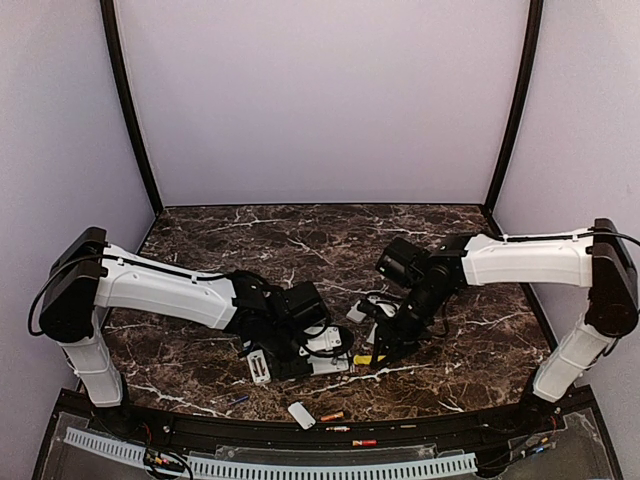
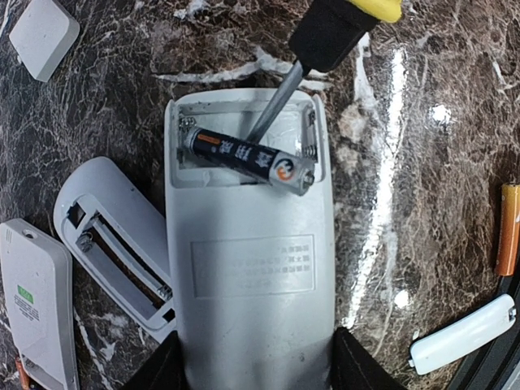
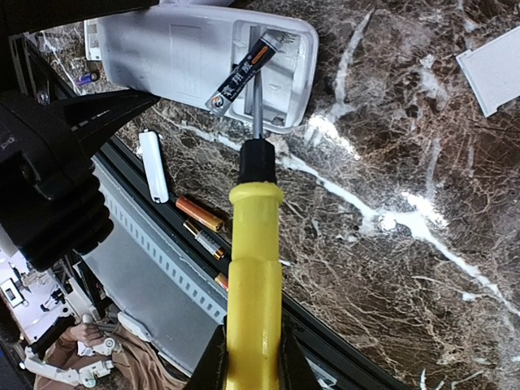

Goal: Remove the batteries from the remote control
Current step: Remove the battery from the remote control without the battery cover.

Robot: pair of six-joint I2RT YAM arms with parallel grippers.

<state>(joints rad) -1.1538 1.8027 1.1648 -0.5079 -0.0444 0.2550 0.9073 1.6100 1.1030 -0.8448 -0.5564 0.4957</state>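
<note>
My left gripper point(image 2: 253, 370) is shut on the near end of a grey remote control point(image 2: 252, 268), which lies back up with its battery bay open. One dark battery with orange marks point(image 2: 248, 158) lies slanted across the bay, its right end raised. My right gripper point(image 3: 252, 357) is shut on the yellow-handled screwdriver point(image 3: 253, 260). The screwdriver's shaft point(image 2: 272, 110) reaches into the bay behind the battery. The right wrist view shows the same remote point(image 3: 187, 53) and battery point(image 3: 240, 73). In the top view both grippers, left point(image 1: 300, 345) and right point(image 1: 385, 335), meet at the table's front middle.
Loose batteries lie by the front rail point(image 3: 199, 214) point(image 3: 203, 240) point(image 2: 509, 229). Two other opened remotes point(image 2: 114, 244) point(image 2: 36, 301) lie left of the held one. White covers lie around point(image 2: 45, 36) point(image 2: 463, 333) point(image 3: 496, 77). The black front rail point(image 1: 400, 430) is close.
</note>
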